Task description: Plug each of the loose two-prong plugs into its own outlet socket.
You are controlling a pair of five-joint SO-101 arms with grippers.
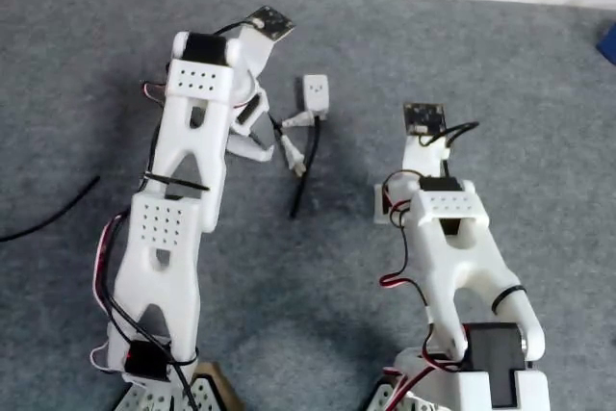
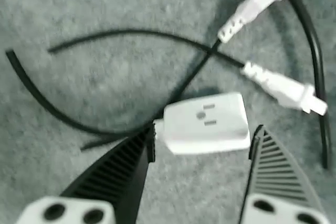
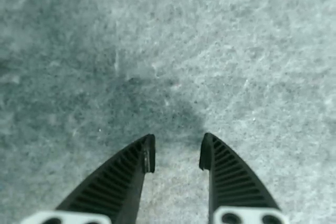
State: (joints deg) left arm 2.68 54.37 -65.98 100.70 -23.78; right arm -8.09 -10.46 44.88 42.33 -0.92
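Observation:
A white outlet socket (image 2: 205, 123) lies face up on the grey carpet between the fingers of my left gripper (image 2: 203, 139). That gripper is open, with a fingertip close to each end of the socket. Just past it lies a loose white two-prong plug (image 2: 286, 88) on a black cord. A second white plug (image 2: 257, 1) lies farther off, its head against another white socket (image 1: 315, 93). My right gripper (image 3: 176, 153) is open above bare carpet, well away from the plugs (image 1: 292, 154).
Black cords (image 2: 105, 38) loop and cross over the carpet around the socket, and one runs toward the arms (image 1: 306, 180). Another black cable (image 1: 48, 214) lies at the far left. A blue object (image 1: 608, 43) sits at the right edge.

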